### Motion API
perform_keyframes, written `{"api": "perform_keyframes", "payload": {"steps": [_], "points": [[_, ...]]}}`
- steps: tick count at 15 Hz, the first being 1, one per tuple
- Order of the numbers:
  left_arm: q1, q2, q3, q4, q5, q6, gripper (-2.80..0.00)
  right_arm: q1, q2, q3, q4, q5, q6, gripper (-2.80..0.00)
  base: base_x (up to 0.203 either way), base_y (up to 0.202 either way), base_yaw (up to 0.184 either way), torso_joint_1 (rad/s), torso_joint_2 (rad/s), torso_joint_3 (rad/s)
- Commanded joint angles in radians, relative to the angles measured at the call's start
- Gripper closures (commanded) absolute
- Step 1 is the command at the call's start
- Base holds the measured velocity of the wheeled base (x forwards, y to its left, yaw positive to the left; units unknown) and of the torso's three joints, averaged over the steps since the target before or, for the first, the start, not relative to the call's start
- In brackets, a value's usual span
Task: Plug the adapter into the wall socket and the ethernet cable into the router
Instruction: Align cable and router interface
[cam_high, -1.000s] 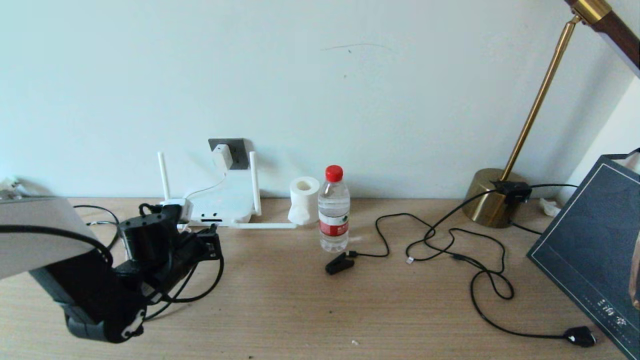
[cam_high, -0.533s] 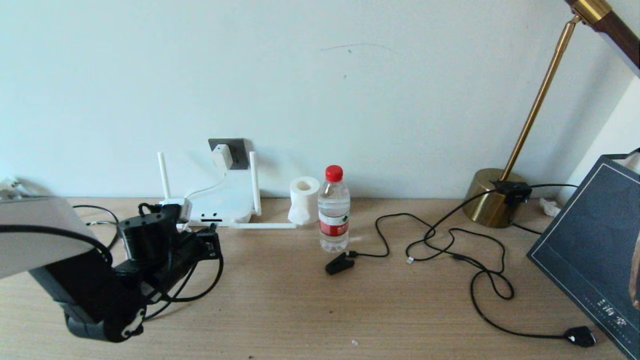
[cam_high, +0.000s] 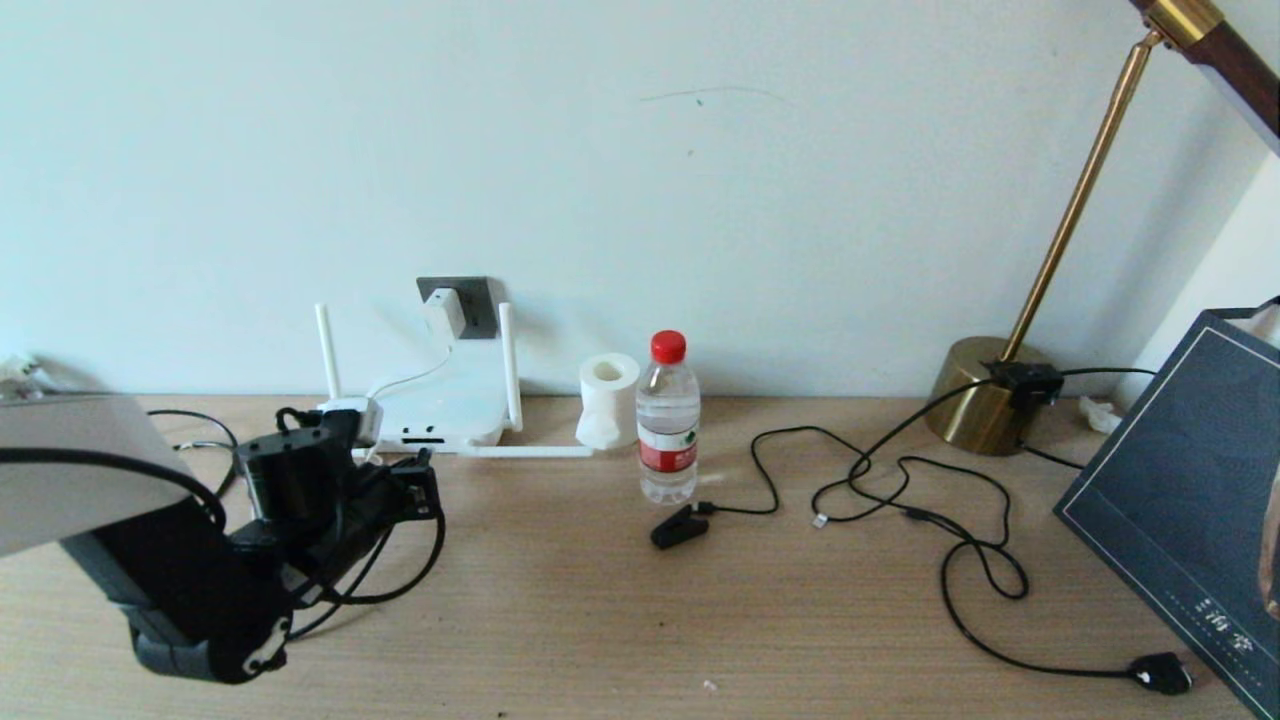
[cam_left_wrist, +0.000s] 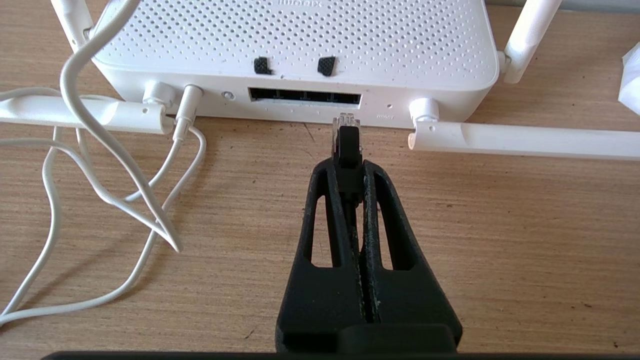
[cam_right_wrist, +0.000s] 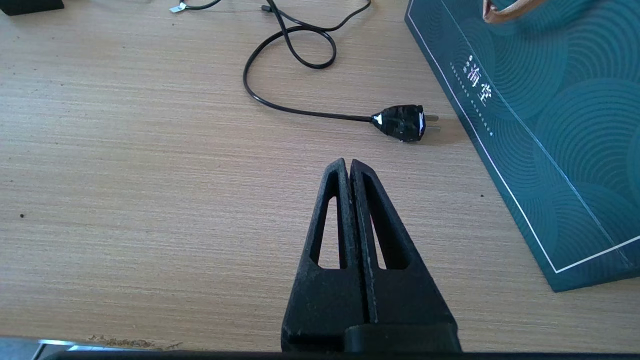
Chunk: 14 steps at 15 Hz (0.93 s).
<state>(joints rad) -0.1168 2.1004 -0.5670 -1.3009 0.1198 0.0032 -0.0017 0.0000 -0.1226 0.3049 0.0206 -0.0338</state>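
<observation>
1. The left gripper (cam_left_wrist: 348, 167) is clamped on the black-booted plug of the long black round ethernet cable (cam_left_wrist: 347, 145). The clear tip sticks out ahead of the fingers, just before the dark port strip of the flat white plastic router (cam_left_wrist: 295, 45).
2. Risk, as I judge: the tip sits slightly below the port opening and near its end, so a straight push could hit the housing and shove the light router back.
3. The plug's long axis runs along the fingers, pointing at the ports.
4. The small white boxy adapter (cam_high: 445, 312) already sits in the dark grey wall socket (cam_high: 478, 305), beyond the hand.
5. The right gripper (cam_right_wrist: 348, 167) is closed and empty above the table.
</observation>
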Motion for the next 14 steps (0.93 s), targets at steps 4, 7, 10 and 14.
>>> {"api": "perform_keyframes", "payload": {"steps": [4, 7, 10, 14], "points": [[0.005, 0.007, 0.001, -0.008, 0.001, 0.0, 0.0, 0.0, 0.0, 0.0, 0.002, 0.001, -0.001, 0.0, 0.0, 0.0, 0.0, 0.0, 0.0, 0.0], [0.006, 0.013, -0.003, -0.008, 0.0, 0.0, 0.0, 0.0, 0.0, 0.0, 0.002, 0.002, -0.001, 0.0, 0.0, 0.0, 0.0, 0.0, 0.0, 0.0], [0.007, 0.027, -0.007, -0.009, 0.001, 0.0, 0.0, 0.0, 0.0, 0.0, 0.002, 0.001, -0.001, 0.0, 0.0, 0.0, 0.0, 0.0, 0.0, 0.0], [0.011, 0.029, -0.013, -0.009, 0.001, 0.0, 0.0, -0.001, 0.0, 0.0, 0.002, 0.001, -0.001, 0.0, 0.0, 0.0, 0.0, 0.0, 0.0, 0.0]]}}
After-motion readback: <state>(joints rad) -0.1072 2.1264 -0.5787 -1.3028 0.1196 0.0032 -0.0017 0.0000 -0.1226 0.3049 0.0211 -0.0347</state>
